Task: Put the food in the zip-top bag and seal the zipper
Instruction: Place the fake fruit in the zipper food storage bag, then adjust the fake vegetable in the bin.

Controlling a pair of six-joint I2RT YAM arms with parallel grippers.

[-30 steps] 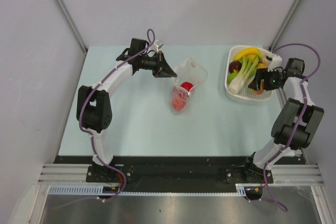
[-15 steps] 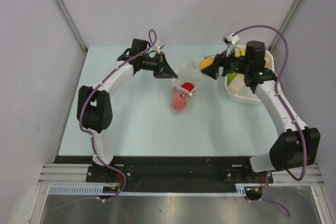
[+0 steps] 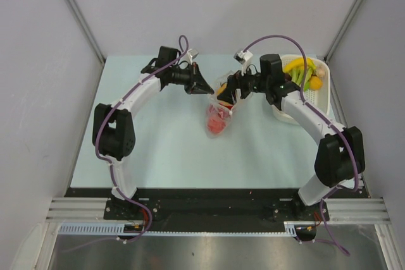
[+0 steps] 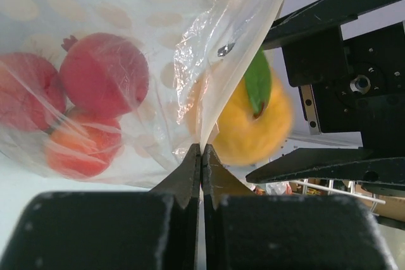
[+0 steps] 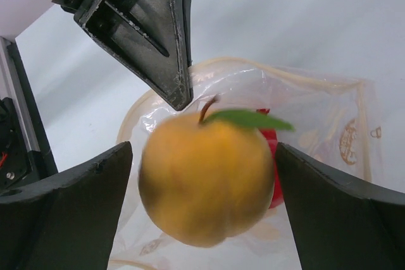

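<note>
The left hand [image 3: 204,88] is shut tight on the bag [image 3: 218,119], its two fingers pressed together on a fold of the clear film at the edge of the mouth. It holds that edge up, so the mouth gapes. The rest of the dotted bag lies on the bench [image 3: 158,150] near the middle, between the two arms.

Red fruits [image 4: 104,74] lie bunched together inside the bag, seen through the film.

The right hand [image 5: 202,147] reaches in from the other side, opposite the left hand, and sits right at the mouth of the bag. Its fingers are spread wide. An orange fruit [image 5: 205,184] with a green leaf and a short stem is between them, with a thin gap showing on each side, so the fingers do not grip it. The fruit looks blurred while the fingers are sharp. It is just over the open mouth, close beside the tip of the left hand.

The zipper strip [image 5: 278,71] runs as a pale band round the rim of the mouth, and its two sides are parted.

A white basket [image 3: 325,93] stands at the far right of the bench, with bananas [image 3: 297,64] and some green pieces in it.
</note>
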